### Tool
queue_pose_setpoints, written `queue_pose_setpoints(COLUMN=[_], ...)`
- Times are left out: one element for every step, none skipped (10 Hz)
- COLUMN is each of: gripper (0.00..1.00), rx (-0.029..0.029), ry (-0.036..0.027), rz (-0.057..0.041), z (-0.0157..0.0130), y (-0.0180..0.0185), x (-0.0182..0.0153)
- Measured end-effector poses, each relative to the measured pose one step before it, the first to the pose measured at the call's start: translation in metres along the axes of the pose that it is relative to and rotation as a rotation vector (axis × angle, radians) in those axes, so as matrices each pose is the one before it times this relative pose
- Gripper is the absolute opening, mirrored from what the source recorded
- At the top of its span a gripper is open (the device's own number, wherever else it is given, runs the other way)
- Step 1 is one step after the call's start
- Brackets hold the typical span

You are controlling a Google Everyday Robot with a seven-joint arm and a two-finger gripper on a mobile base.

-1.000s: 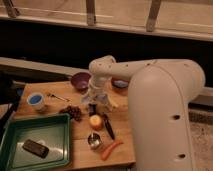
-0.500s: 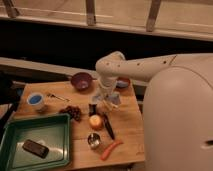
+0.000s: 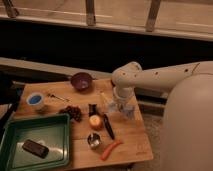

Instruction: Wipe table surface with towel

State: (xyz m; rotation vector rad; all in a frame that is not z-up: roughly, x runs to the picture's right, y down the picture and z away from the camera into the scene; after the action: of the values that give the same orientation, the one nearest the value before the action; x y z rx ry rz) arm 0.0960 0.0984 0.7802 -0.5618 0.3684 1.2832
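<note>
The white arm (image 3: 160, 75) reaches in from the right, bends at a rounded joint above the back right part of the table surface (image 3: 127, 137) and turns straight down. The gripper (image 3: 122, 109) sits at the bottom of that drop, low over the right-hand side of the wood. Its fingers are pressed together on the towel (image 3: 128, 108), a pale blue-grey and white bunch gathered about the tip and hanging above the planks not far from the right edge.

Just left of the towel lies a pale yellow strip (image 3: 103, 98). At the back of the table stands a purple bowl (image 3: 81, 81), and a white cup (image 3: 36, 100) with a blue inside stands near the left edge. A dark red cluster (image 3: 73, 112) lies between the cup and the middle, close to the corner of the green tray (image 3: 12, 150). The tray fills the front left and holds a dark block (image 3: 35, 148); any label on it is too small to read.

In the middle sits an orange round thing (image 3: 95, 122), with a slim black object (image 3: 108, 127) lying just beside it on the right. In front of them stands a small metal tin (image 3: 93, 140), and an orange-red long piece (image 3: 111, 149) lies slantwise near the front edge
</note>
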Motion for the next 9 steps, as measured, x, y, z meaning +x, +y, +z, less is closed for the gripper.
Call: queue_pose_setpoints(gripper=[0.13, 0.13, 0.13, 0.13, 0.13, 0.13, 0.13, 0.13, 0.13], rx=[-0.0001, -0.00047, 0.00021, -0.00025, -0.00524, -0.01286, -0.01059, -0.00849, -0.00719], ry=[-0.00097, 0.00038, -0.00009, -0.00012, 0.00594, 0.0204, 0.02222, 0.02734, 0.02084], rz=[0.00029, -0.00296, 0.00047, -0.00011, 0.00538, 0.01216, 0.01589, 0.02102, 0.02791], z=[-0.00026, 0.00027, -0.0001, 0.00035, 0.00151, 0.00823, 0.01185, 0.01557, 0.01558], y=[0.00033, 0.00159, -0.00028, -0.00033, -0.00057, -0.00035, -0.00311, -0.00596, -0.01025], x=[-0.00032, -0.00059, 0.00004, -0.00053, -0.00106, 0.00075, 0.0044, 0.00784, 0.00866])
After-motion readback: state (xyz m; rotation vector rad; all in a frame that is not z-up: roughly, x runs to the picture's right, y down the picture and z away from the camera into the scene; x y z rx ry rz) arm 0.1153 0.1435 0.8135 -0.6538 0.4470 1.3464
